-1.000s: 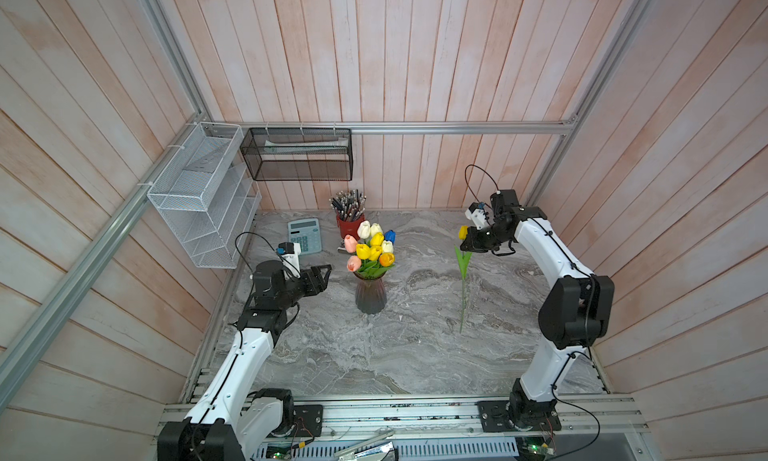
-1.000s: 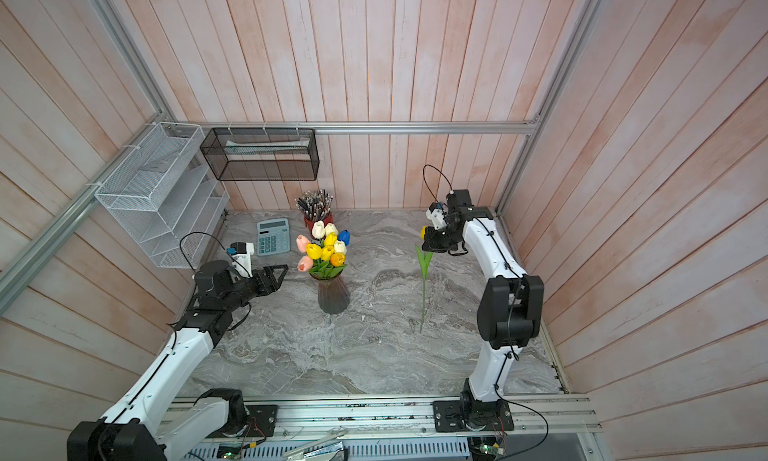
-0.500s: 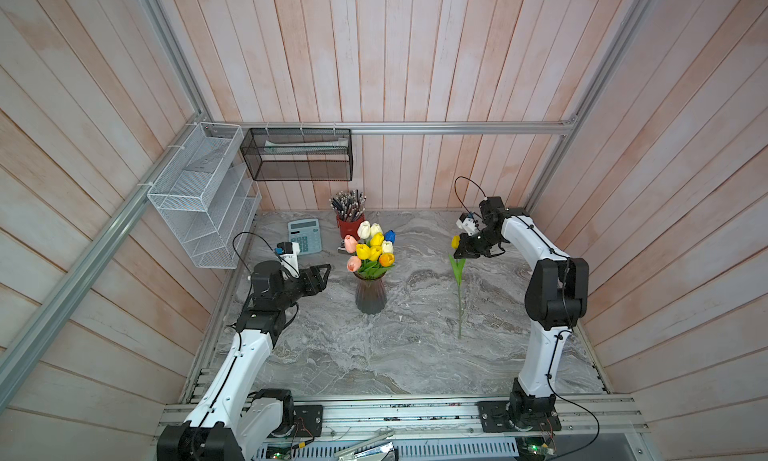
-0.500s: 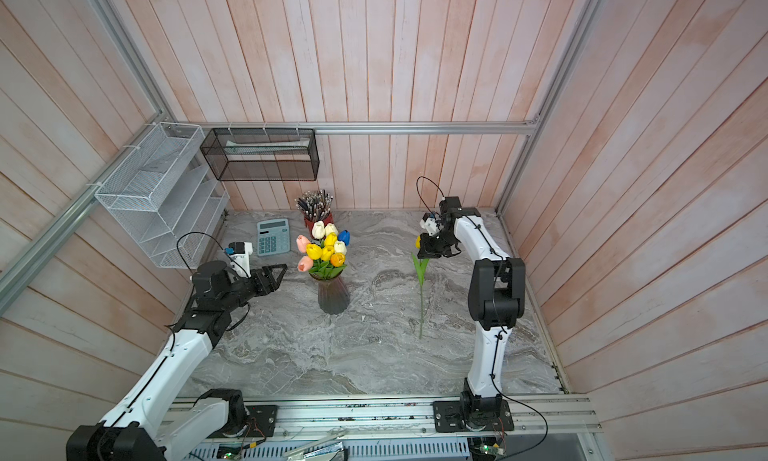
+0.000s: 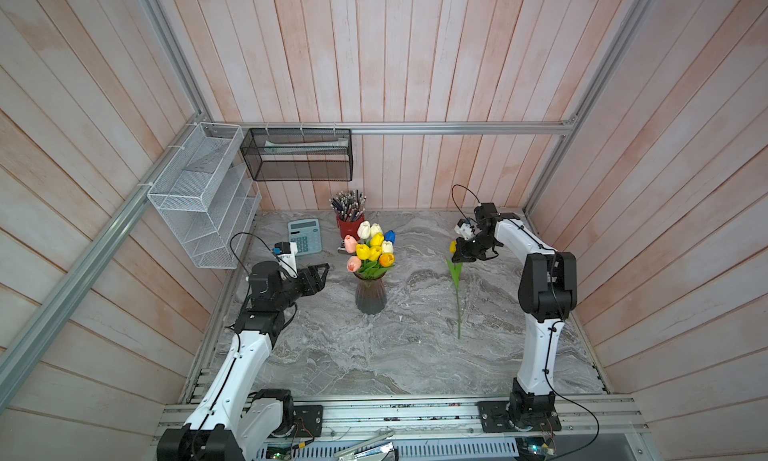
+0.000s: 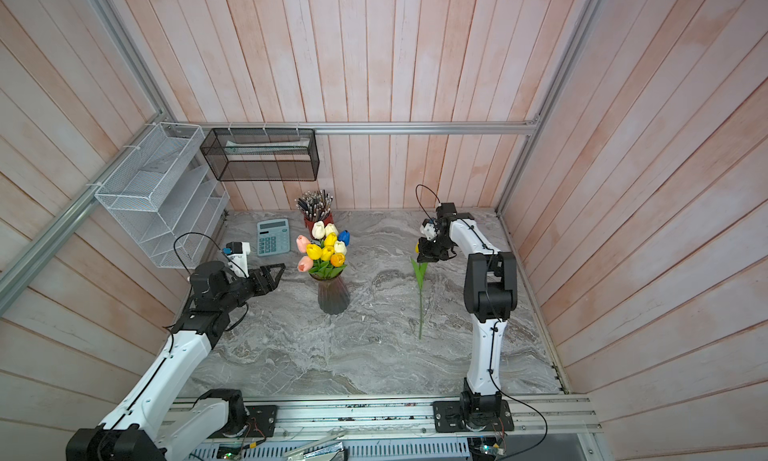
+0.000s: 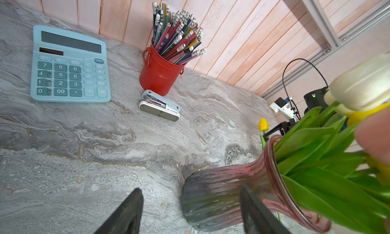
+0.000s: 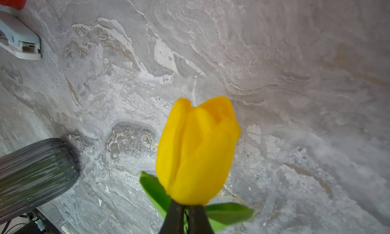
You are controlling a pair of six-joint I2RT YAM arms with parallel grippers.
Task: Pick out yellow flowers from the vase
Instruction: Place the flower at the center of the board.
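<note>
The right wrist view alone shows the right gripper (image 8: 185, 209) pinched tight on the stem just under a closed yellow tulip (image 8: 198, 152). Both top views add that the long stem stretches toward the front of the table, well apart from the vase (image 5: 371, 294). Four yellow flowers (image 5: 370, 251), one orange-tinged, stand in it. Near the vase, the left gripper (image 5: 321, 272) gapes wide and holds nothing.

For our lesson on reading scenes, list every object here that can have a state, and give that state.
right end effector: shut on yellow flower
yellow flower: out of vase, held below its head
left end effector: open, empty
vase: upright, other tulips inside
calculator: display blank
stapler: closed
red cup: upright, full of pencils
</note>
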